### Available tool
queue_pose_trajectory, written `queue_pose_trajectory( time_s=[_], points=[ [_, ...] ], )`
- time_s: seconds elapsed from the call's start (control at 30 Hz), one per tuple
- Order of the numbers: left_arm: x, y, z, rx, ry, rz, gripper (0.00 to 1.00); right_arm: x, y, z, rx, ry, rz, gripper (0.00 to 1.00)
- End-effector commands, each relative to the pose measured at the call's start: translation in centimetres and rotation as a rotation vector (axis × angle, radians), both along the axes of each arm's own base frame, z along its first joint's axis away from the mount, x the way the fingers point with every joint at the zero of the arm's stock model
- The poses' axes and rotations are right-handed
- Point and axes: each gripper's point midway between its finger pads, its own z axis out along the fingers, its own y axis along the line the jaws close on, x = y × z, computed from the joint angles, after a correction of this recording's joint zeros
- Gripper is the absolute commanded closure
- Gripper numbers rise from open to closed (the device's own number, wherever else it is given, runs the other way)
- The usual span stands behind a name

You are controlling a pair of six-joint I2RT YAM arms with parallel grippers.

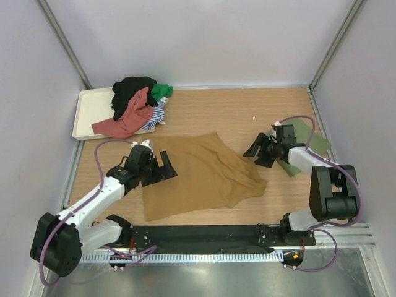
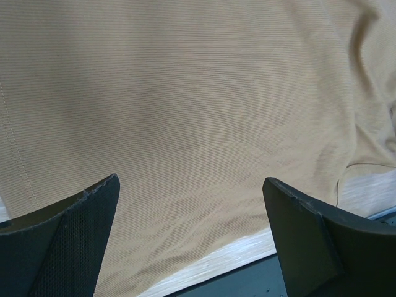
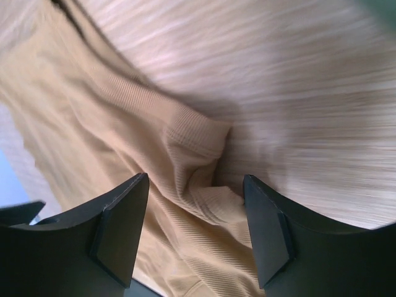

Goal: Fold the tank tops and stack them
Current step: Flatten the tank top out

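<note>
A mustard brown tank top [image 1: 198,176] lies spread on the wooden table, its right side rumpled. My left gripper [image 1: 162,168] is open and empty over its left edge; the left wrist view shows the ribbed cloth [image 2: 185,111] under the jaws. My right gripper [image 1: 258,154] is open and empty just beyond the top's right side; the right wrist view shows a folded strap end [image 3: 198,139] between the jaws. An olive green top [image 1: 309,143] lies folded at the right, partly under the right arm. A pile of red [image 1: 127,117], black [image 1: 131,90] and other tops sits at the back left.
A cream tray [image 1: 90,111] at the back left holds part of the pile, with a green cloth [image 1: 162,91] and a striped one [image 1: 158,116]. White walls stand close on both sides and behind. The arm bases and a black rail [image 1: 204,235] run along the near edge.
</note>
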Motion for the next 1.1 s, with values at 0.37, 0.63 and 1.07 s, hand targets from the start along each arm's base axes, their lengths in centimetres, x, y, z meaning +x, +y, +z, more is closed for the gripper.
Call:
queue_pose_trajectory(
  time_s=[0.37,0.63,1.07],
  points=[
    [0.9,0.8,-4.1,0.073,0.084,0.089,0.02,3.7,0.9,-0.8,0.025,-0.021,-0.06,0.71],
    [0.4,2.1,-6.5,0.137,0.115,0.124,0.02,7.0,-2.5,1.9,-0.088,-0.124,-0.223,0.63],
    [0.5,1.9,-6.6,0.136,0.126,0.109,0.03,9.3,-2.4,1.1,-0.082,-0.132,-0.231,0.89]
  ],
)
